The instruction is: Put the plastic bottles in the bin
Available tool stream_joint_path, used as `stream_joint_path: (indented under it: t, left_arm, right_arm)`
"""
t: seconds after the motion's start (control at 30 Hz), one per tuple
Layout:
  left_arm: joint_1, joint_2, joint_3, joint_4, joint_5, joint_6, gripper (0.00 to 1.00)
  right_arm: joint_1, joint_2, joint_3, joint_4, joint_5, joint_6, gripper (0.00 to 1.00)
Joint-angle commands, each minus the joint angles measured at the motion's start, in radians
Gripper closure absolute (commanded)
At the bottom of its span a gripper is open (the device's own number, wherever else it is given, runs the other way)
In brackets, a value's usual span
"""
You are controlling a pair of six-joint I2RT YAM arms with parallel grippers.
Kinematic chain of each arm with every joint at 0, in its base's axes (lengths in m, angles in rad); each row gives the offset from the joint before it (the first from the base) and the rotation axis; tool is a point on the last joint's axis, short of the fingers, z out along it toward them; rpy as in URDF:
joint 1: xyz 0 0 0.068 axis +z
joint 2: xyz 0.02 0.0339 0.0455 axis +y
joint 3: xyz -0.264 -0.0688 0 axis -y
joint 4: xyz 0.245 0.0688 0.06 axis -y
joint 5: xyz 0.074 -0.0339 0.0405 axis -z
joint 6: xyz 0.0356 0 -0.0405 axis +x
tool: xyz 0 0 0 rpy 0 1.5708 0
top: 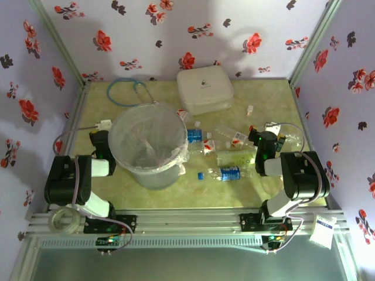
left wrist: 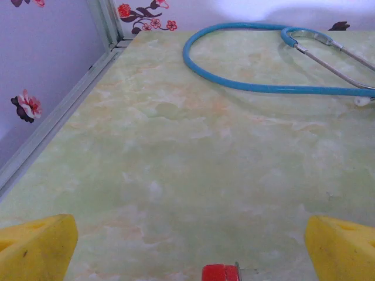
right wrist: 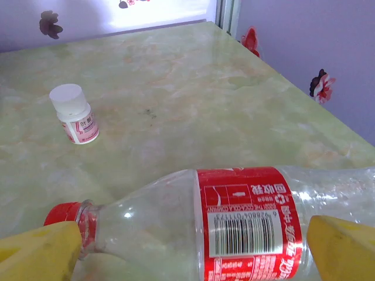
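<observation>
1. The left claw [left wrist: 190, 252] is being held wide and empty over the bench [left wrist: 176, 152]. The right claw [right wrist: 193, 252] is being held wide over a red-labelled bottle [right wrist: 146, 228].
2. The other plastic bottles [top: 225, 173] are lying beside the bin [top: 153, 178].
3. The bottle is being judged light, thin-walled and slippery, so its labelled middle is advised for gripping.
4. "THE COCA-COLA COMPANY" is being read on the label [right wrist: 249, 219].

Floral walls [top: 176, 35], green marble tabletop [top: 258, 187]
</observation>
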Motion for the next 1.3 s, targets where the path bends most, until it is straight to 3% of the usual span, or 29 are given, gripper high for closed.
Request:
stream_joint_path:
  t: [0.0, 1.27]
  left_arm:
    - [-0.005, 0.009, -0.001, 0.034, -0.002, -0.011, 0.0]
    - [-0.001, 0.009, 0.003, 0.03, 0.001, -0.012, 0.0]
  right_arm:
    - [-0.008, -0.007, 0.015, 0.008, -0.006, 0.005, 0.01]
    - [-0.016, -0.007, 0.021, -0.004, -0.028, 0.013, 0.01]
